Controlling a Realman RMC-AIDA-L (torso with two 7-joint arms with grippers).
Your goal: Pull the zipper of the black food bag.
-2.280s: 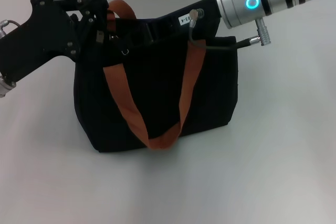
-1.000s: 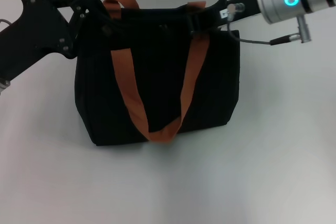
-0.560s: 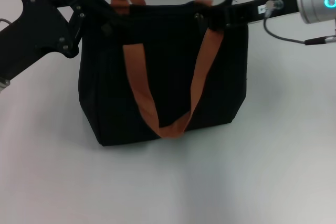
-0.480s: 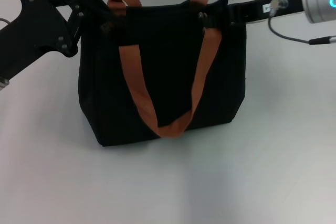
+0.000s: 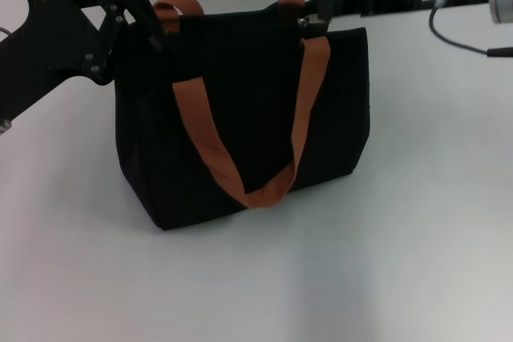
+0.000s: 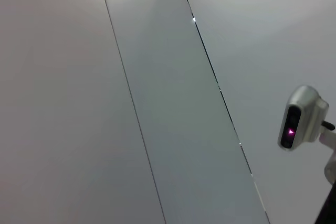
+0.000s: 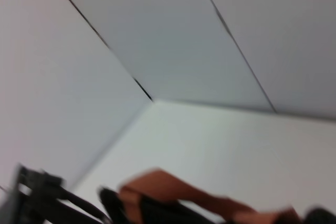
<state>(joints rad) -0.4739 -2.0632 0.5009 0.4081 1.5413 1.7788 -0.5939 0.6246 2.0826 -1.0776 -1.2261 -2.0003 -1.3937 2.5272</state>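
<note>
The black food bag [image 5: 240, 118] stands upright mid-table in the head view, its orange-brown handles [image 5: 300, 110] hanging down the front. At the bag's top left corner my left gripper [image 5: 148, 22] is shut on the fabric. From the right, my right gripper [image 5: 322, 4] reaches in with its slim fingers closed together at the bag's top edge, next to the right handle. The zipper pull is visible, pinched between those fingertips. The right wrist view shows a blurred orange handle [image 7: 173, 192] and the dark left gripper [image 7: 42, 200].
White tabletop [image 5: 321, 278] spreads in front of the bag and to both sides. Grey wall panels stand behind it. The left wrist view shows only wall panels and a small silver camera unit [image 6: 299, 124].
My right arm has drawn back to the right along the bag's top edge. The bag shifted slightly right and its top pulled taut. The left gripper stayed at the left corner.
</note>
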